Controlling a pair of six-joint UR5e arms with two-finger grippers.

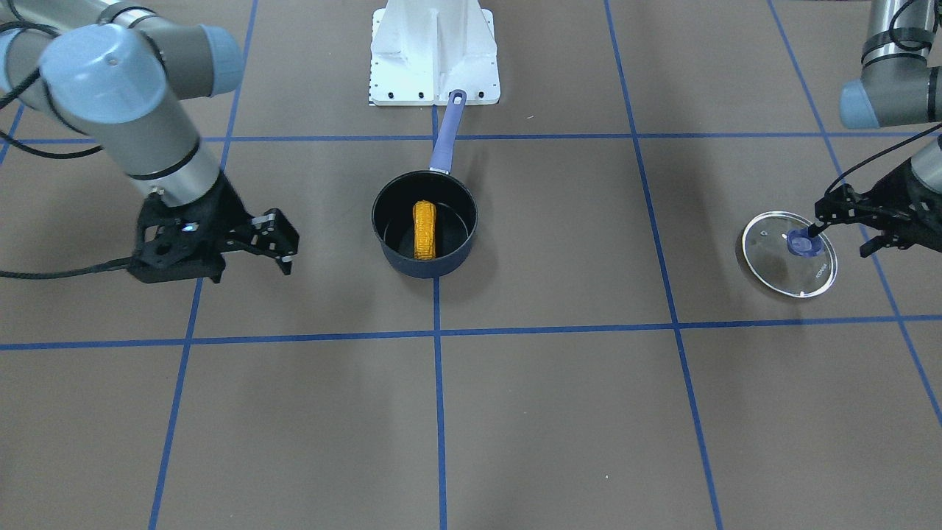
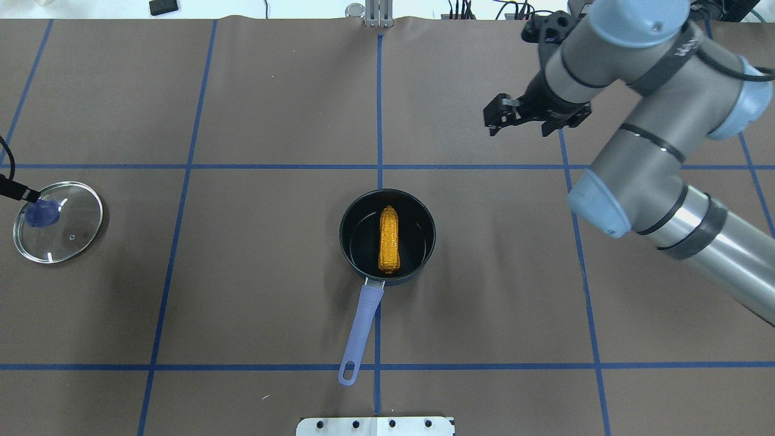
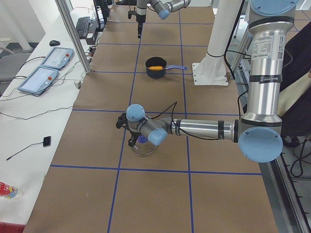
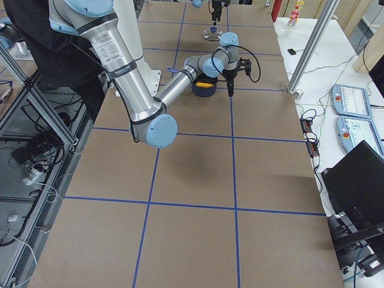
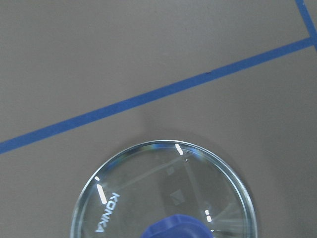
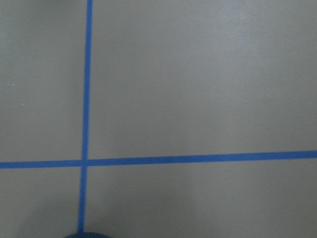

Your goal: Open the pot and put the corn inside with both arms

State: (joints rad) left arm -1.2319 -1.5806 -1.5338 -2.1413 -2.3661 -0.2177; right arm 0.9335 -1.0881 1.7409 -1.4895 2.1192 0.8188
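Note:
The navy pot (image 1: 427, 266) stands open mid-table, its lavender handle (image 2: 360, 321) pointing toward the robot. The orange-yellow corn (image 2: 389, 239) lies inside it on the black bottom, and also shows in the front view (image 1: 425, 230). The glass lid (image 2: 66, 230) lies flat on the table far to my left. My left gripper (image 1: 841, 240) is over the lid's middle and looks open, one fingertip beside the purple knob (image 1: 801, 243). My right gripper (image 2: 517, 127) is open and empty, above bare table to the right of the pot and beyond it.
The white arm base plate (image 1: 434, 51) sits just behind the pot handle's end. Blue tape lines (image 2: 378, 121) cross the brown table cover. The left wrist view shows the lid (image 5: 163, 183) low in the frame. Pendant tablets (image 3: 46, 68) lie on a side bench.

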